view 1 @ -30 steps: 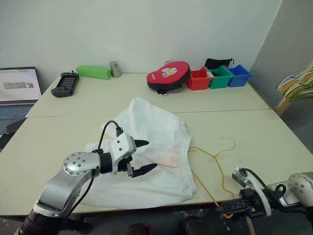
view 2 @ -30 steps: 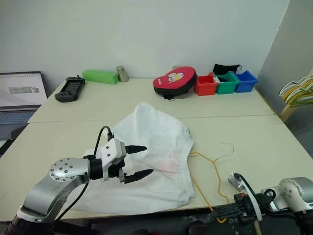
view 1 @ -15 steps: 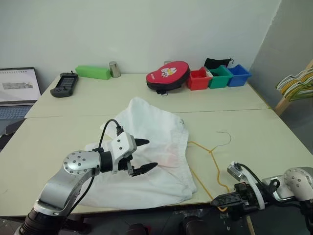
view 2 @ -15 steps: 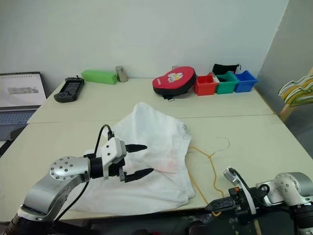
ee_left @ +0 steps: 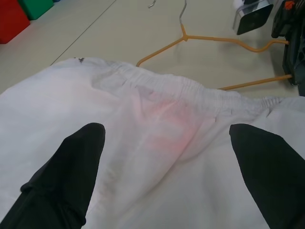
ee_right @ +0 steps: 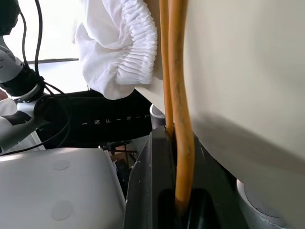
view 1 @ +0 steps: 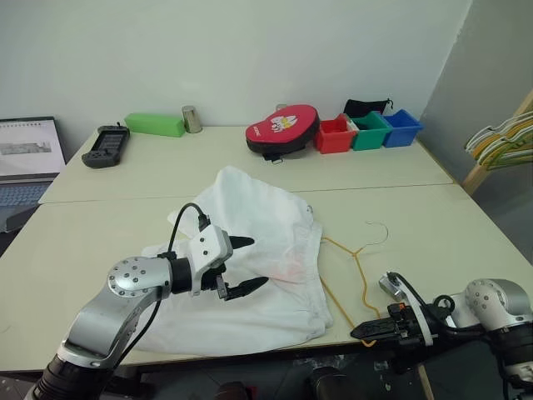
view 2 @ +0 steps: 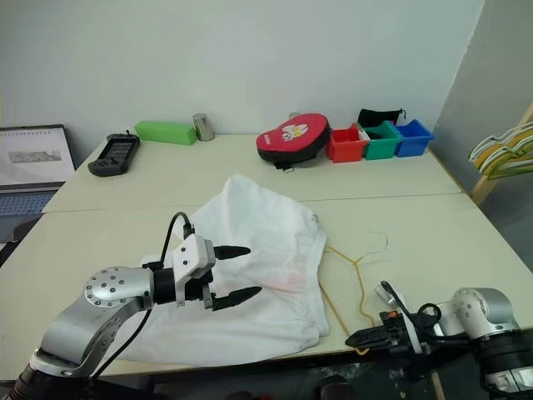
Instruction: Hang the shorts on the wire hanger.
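Lying rumpled: white shorts (view 1: 258, 267), pinkish mark; thin yellow wire hanger (view 1: 360, 267) beside.

Silver metal arms, white wrist housings, black cables, black pointed tool (view 1: 242, 266) fingers

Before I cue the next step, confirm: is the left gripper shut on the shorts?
No. The left gripper hangs over the shorts with its black fingers spread wide and no fabric between them.

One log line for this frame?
left tool: open, over shorts | right tool: shut on hanger at table edge | shorts: unhung
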Robot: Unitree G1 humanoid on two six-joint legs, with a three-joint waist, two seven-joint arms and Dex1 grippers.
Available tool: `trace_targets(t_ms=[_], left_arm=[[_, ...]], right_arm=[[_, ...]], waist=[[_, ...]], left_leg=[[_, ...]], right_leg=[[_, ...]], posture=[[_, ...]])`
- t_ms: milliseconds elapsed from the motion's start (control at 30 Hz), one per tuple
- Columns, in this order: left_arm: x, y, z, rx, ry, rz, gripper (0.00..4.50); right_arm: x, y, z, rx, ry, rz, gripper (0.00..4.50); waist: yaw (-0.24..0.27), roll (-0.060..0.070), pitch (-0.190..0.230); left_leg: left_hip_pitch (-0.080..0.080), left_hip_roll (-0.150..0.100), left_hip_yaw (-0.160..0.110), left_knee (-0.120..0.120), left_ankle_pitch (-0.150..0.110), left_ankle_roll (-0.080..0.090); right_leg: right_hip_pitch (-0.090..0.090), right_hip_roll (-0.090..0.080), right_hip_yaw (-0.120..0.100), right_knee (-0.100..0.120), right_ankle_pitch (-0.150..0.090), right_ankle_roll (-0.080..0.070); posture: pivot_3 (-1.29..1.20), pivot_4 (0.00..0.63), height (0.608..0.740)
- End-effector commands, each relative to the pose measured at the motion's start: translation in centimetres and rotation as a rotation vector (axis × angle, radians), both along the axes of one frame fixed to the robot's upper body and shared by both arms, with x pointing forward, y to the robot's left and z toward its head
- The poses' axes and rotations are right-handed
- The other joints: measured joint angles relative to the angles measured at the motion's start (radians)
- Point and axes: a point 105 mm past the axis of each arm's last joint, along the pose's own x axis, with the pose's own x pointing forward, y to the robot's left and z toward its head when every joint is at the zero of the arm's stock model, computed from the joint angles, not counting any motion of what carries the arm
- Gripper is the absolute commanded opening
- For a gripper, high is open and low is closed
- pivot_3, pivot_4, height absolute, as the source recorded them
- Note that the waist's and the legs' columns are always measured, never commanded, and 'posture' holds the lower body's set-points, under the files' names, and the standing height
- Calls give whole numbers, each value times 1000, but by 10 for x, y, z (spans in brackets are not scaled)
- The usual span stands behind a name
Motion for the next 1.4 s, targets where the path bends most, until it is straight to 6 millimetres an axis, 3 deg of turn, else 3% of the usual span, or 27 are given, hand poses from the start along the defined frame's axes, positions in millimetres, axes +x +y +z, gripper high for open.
trace_targets(t_ms=[33,433,833,1133,1367,1400], left_arm=[[-2,-5,11,-3,-61,-24,4462],[0,-6,11,-5,-64,-27,4462],[3,-7,10,-5,-74,-23,4462],[7,-3,12,7,-85,-15,4462],[34,18,30,29,-152,61,4462],[35,18,31,31,-154,54,4462]], right_arm=[[19,3,26,45,-129,10,0],[21,4,42,60,-202,123,0],[49,-1,16,-108,-300,102,0],[72,-2,48,-74,-436,95,0],[91,-1,80,-91,-605,86,0],[87,-4,74,-117,-598,94,0]], waist=[[-1,0,0],[1,0,-1],[5,0,-1],[5,0,-1],[5,1,-1],[4,1,-1]], left_leg=[[0,0,0,0,0,0],[-1,0,-1,-1,0,0],[-2,1,-1,0,0,1],[-2,1,-2,-1,0,1],[-1,1,-2,0,0,1],[-1,0,-2,0,0,1]], right_leg=[[0,0,0,0,0,0],[-1,1,-1,-1,1,1],[-1,1,-1,-2,0,0],[-1,1,-2,-1,0,0],[-1,1,-2,0,0,0],[-1,1,-2,0,0,0]], posture=[[1,19,740],[-8,20,740],[-9,22,740],[-12,19,740],[-16,18,740],[-28,16,740]])
